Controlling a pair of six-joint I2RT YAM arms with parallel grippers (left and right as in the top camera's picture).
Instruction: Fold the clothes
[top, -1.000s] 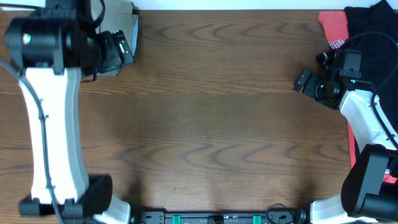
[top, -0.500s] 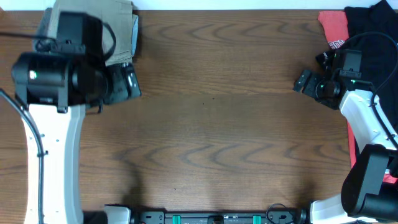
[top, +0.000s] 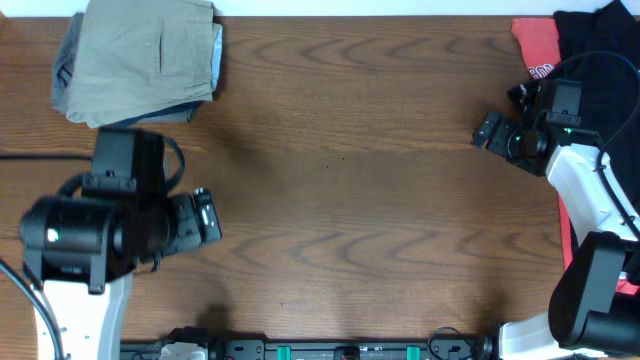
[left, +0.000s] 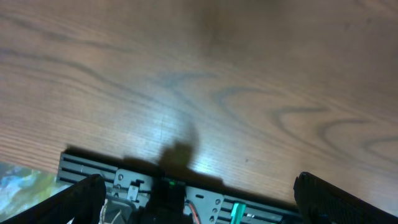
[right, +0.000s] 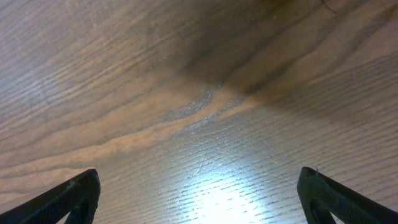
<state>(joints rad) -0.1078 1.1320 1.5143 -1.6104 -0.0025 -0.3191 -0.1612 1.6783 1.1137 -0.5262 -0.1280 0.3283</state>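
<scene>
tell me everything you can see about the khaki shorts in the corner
The khaki shorts lie folded in a compact, roughly square bundle at the far left corner of the wooden table. The fabric is wrinkled, cotton-looking and pale grey-green, with a stitched seam on top and light blue lining showing along the right edge. They lie on top of other folded clothes.

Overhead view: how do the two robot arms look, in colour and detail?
Both the left arm and right arm have white links, bulky black joint housings with a small green light, and thin black cables. The fingers are black.
</scene>
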